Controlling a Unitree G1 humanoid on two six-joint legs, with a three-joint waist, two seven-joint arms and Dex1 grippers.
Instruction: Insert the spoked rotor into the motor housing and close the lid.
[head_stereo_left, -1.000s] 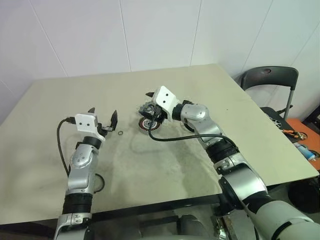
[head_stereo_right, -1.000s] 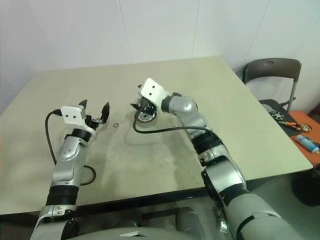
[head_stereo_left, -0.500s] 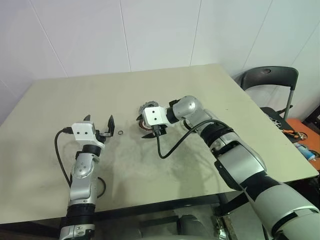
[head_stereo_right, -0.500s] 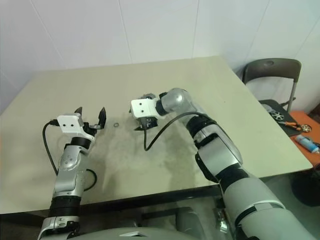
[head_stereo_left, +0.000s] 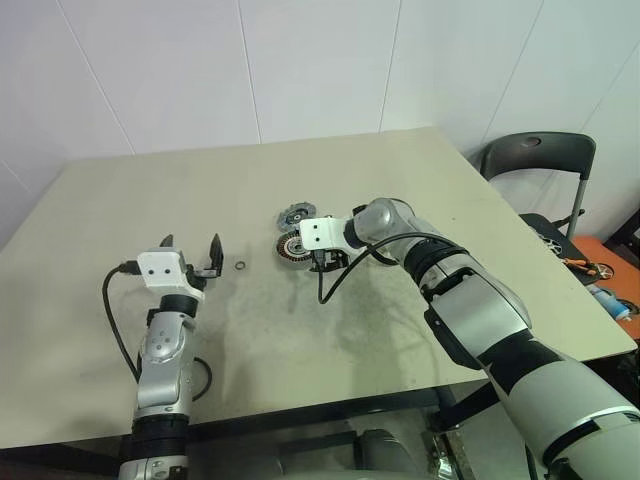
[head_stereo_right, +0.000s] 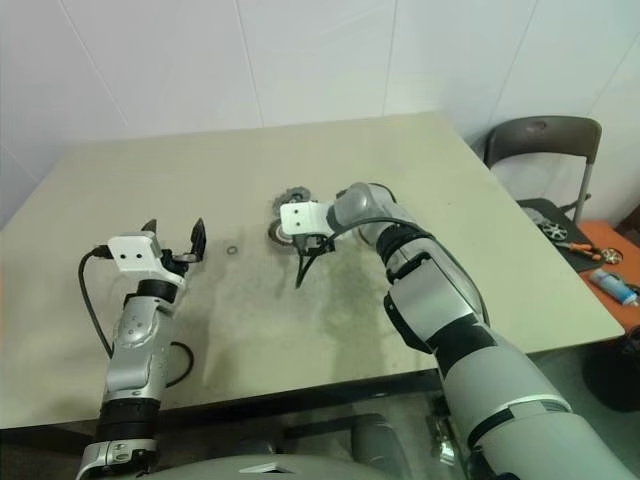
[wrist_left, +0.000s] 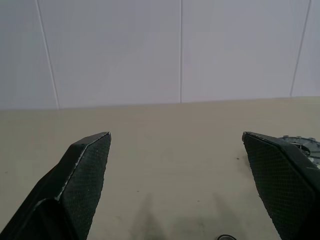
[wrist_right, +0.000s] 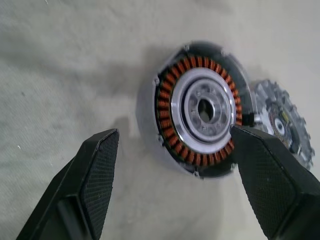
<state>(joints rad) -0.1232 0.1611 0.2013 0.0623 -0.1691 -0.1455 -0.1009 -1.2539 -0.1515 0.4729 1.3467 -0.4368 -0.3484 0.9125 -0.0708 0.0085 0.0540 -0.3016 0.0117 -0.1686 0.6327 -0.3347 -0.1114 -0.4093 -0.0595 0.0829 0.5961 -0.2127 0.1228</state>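
Note:
The motor housing (wrist_right: 200, 107), a short silver cylinder with a copper winding ring, stands mid-table (head_stereo_left: 291, 247). A silver wheel with round openings, the spoked rotor (wrist_right: 205, 111), lies inside that ring. The lid (head_stereo_left: 296, 213), a grey ribbed disc with a dark centre, lies flat just behind the housing (wrist_right: 281, 127). My right gripper (head_stereo_left: 321, 261) hangs open, tilted down at the housing's near right side, its fingers (wrist_right: 97, 170) spread less wide than the housing and holding nothing. My left gripper (head_stereo_left: 190, 249) is open and empty, raised well to the left (wrist_left: 176, 135).
A tiny dark ring (head_stereo_left: 241, 265) lies on the table (head_stereo_left: 400, 340) between the grippers. The right wrist's black cable (head_stereo_left: 330, 285) loops onto the table near the housing. A dark chair (head_stereo_left: 540, 158) stands past the right edge, with tools beyond it.
The right arm folded down and its wrist turned, bringing the gripper from above the housing to low beside it, uncovering the lid. The left gripper drew back slightly.

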